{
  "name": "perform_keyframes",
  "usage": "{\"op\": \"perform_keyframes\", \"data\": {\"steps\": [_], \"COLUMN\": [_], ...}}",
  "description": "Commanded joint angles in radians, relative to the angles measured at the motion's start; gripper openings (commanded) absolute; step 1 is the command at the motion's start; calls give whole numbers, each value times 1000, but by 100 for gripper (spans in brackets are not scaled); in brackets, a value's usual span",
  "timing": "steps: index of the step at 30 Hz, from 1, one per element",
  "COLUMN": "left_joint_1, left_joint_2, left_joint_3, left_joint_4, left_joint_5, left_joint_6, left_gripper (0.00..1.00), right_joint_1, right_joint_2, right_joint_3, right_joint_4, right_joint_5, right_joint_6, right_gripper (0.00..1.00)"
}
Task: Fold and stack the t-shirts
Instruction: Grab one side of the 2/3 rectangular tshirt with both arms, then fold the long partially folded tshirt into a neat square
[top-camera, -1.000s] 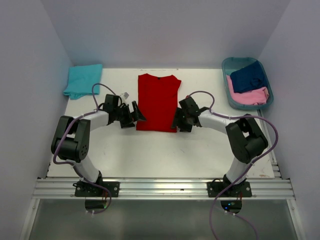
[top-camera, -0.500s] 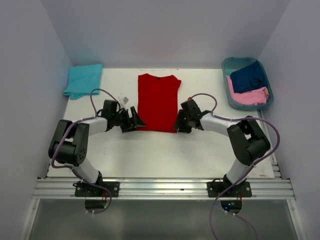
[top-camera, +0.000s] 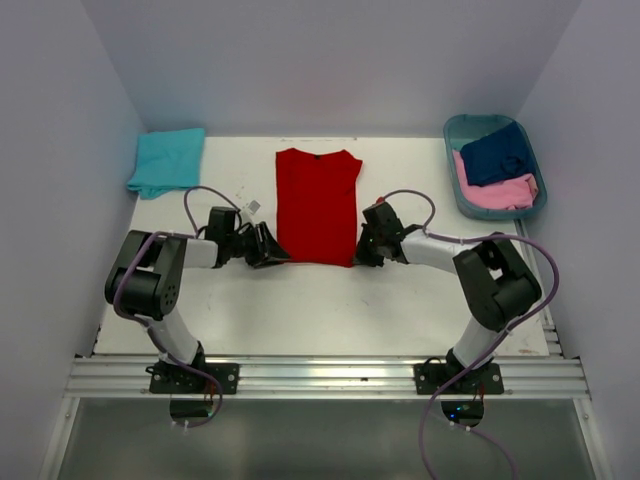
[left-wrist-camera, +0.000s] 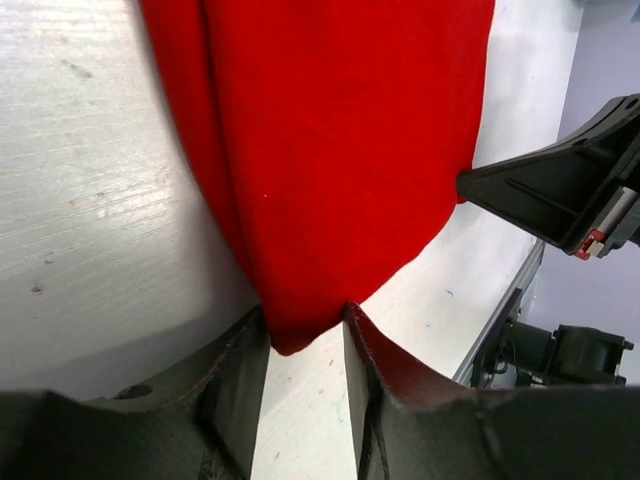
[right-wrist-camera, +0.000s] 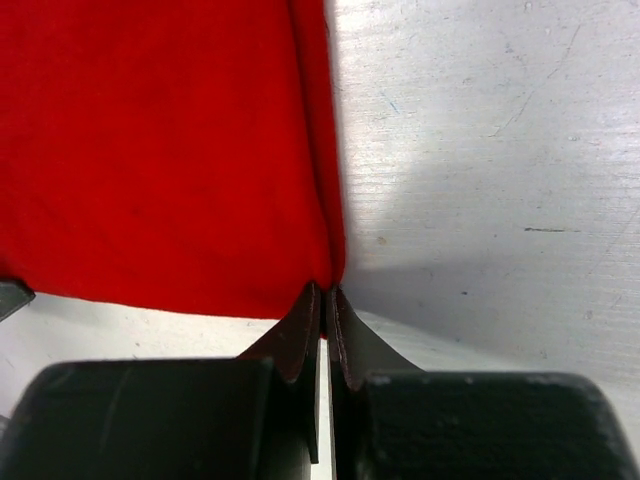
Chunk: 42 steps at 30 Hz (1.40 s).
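The red t-shirt (top-camera: 317, 205) lies flat in the middle of the table, folded into a long strip with its collar at the far end. My left gripper (top-camera: 270, 250) sits low at its near left corner. In the left wrist view that gripper (left-wrist-camera: 298, 325) is narrowly open, with the red t-shirt (left-wrist-camera: 340, 150) corner just between the fingertips. My right gripper (top-camera: 362, 250) is at the near right corner. In the right wrist view it (right-wrist-camera: 325, 295) is shut on the red t-shirt (right-wrist-camera: 160, 150) edge.
A folded turquoise t-shirt (top-camera: 165, 160) lies at the far left corner. The teal basket (top-camera: 470, 118) at the far right holds a navy t-shirt (top-camera: 497, 155) and a pink t-shirt (top-camera: 497, 190). White walls close in the table on three sides.
The left gripper has shifted a little and the right has barely moved, both at the red t-shirt's near corners. The left jaws have narrowed around the left corner. The right jaws have closed on the right corner.
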Motion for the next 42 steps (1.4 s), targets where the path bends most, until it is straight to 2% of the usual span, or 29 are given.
{"op": "perform_keyframes", "data": {"steps": [1,3,4,7,14,16,19,21,23,26,29,33,37,42], "left_joint_1": [-8,-8,-8,-8,-9,-14,-26,-50,-135,-218,-229,-232,-232,-232], "left_joint_2": [72,38,23,-48,-156,-233,-389,-512,-580,-738,-949,-1096,-1155,-1186], "left_joint_3": [-87,-116,-130,-187,-291,-328,-365,-394,-397,-377,-339,-267,-201,-115], "left_joint_4": [-147,-146,-146,-144,-127,-159,-291,-326,-369,-504,-662,-834,-949,-1020], "left_joint_5": [-133,-126,-129,-140,-88,-76,-90,-79,-53,-100,-111,-122,-133,-159], "left_joint_6": [66,69,71,77,51,43,51,-19,-105,-159,-185,-211,-218,-225], "left_gripper": [40,37,18,0,0,0,0,0,0,0,0,0,0,0], "right_joint_1": [-3,-3,-3,-3,0,11,40,61,110,193,262,350,463,534], "right_joint_2": [9,-10,-16,-57,-149,-213,-290,-375,-459,-537,-652,-737,-829,-844], "right_joint_3": [-54,-83,-94,-141,-207,-240,-281,-301,-322,-333,-347,-333,-263,-101], "right_joint_4": [-17,-13,-10,0,-13,-31,-77,-103,-157,-239,-321,-400,-549,-660], "right_joint_5": [15,15,14,18,-3,-14,-8,-6,3,21,20,44,113,190], "right_joint_6": [-15,-21,-23,-29,-37,-35,-31,-23,-8,21,75,110,158,143], "right_gripper": [0,0,0,0,0,0,0,0,0,0,0,0,0,0]}}
